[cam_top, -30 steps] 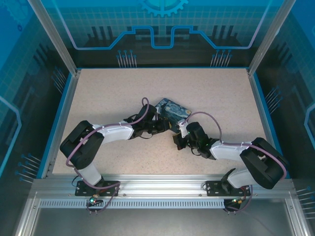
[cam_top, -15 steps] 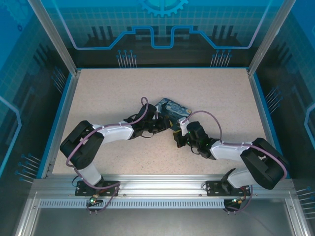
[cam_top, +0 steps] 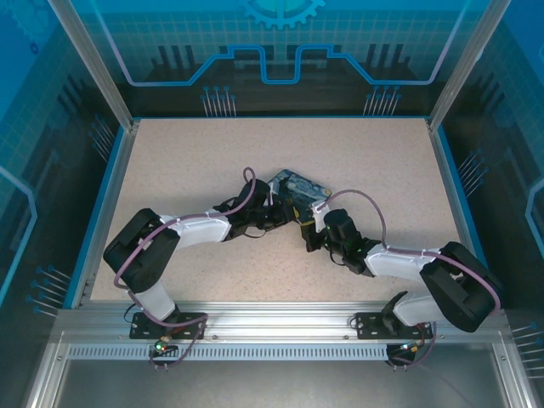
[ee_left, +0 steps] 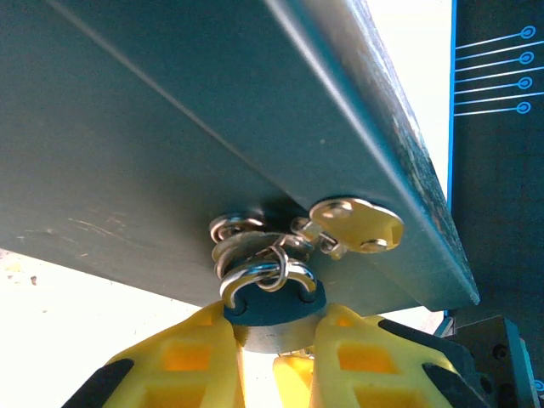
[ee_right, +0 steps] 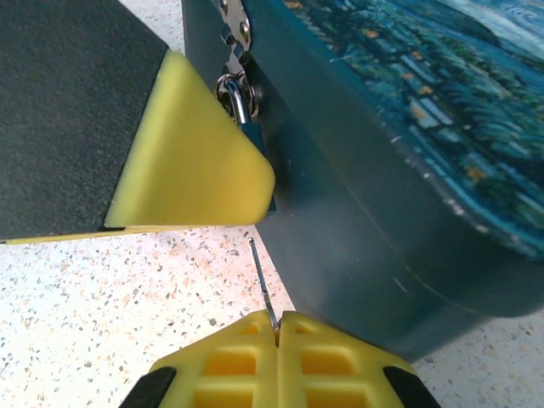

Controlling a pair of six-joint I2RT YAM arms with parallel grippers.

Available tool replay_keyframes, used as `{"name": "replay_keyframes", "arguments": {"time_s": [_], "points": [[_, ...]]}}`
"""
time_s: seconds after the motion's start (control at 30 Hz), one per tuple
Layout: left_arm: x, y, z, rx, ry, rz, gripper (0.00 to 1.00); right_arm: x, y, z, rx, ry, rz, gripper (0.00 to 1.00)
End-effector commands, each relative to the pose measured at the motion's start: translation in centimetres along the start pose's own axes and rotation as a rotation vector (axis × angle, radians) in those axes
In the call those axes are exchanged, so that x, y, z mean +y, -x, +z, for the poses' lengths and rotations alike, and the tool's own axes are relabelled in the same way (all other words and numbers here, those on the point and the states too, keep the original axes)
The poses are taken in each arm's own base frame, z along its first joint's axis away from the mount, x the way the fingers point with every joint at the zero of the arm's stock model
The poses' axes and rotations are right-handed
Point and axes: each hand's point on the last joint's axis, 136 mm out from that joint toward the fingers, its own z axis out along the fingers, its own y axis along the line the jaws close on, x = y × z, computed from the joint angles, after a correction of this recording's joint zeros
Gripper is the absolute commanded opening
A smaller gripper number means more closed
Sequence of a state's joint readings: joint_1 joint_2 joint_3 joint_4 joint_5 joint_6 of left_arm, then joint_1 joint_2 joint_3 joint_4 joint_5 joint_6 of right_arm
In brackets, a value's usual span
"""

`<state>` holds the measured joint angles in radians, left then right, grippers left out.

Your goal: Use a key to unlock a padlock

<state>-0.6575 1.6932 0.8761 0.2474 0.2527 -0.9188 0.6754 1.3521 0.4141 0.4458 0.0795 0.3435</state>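
Observation:
In the left wrist view my left gripper (ee_left: pixel 274 338) is shut on the padlock (ee_left: pixel 270 304), a small lock with a blue top and a silver shackle. The shackle hangs in the ring on the side of the printed tin (ee_left: pixel 170 127). My right gripper (ee_right: pixel 278 321) is shut on the key (ee_right: pixel 262 280), a thin dark blade that points up at the padlock (ee_right: pixel 252 134). The blade tip stops a short way below the lock, which is mostly hidden behind a left finger (ee_right: pixel 187 161). From above, the left gripper (cam_top: pixel 285 217) and the right gripper (cam_top: pixel 311 235) meet at the tin's near side.
The blue swirl-printed tin (cam_top: pixel 297 184) lies mid-table on the speckled surface (cam_top: pixel 187 161). A metal plate is riveted to the tin beside the shackle. Blue rails (cam_top: pixel 119 178) and dark walls edge the table. The right arm's cable (cam_top: pixel 361 197) loops over the tin's right end.
My right gripper has moved up and slightly forward, closer to the tin and the left gripper, with the key in it. The left arm has held still.

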Motion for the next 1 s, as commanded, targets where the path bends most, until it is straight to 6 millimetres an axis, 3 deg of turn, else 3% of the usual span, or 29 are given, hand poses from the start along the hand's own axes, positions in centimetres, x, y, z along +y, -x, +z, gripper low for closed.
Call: {"name": "replay_keyframes", "arguments": {"time_s": [0.0,0.97], "points": [[-1.2,-0.3,-0.1,0.009,-0.050,0.005,0.01,0.4,1.5,0.0,-0.046,0.000,0.011,0.00],[-1.1,-0.6,0.0,0.016,-0.059,-0.019,0.00,0.6,3.7,0.8,-0.108,0.019,0.021,0.00]]}}
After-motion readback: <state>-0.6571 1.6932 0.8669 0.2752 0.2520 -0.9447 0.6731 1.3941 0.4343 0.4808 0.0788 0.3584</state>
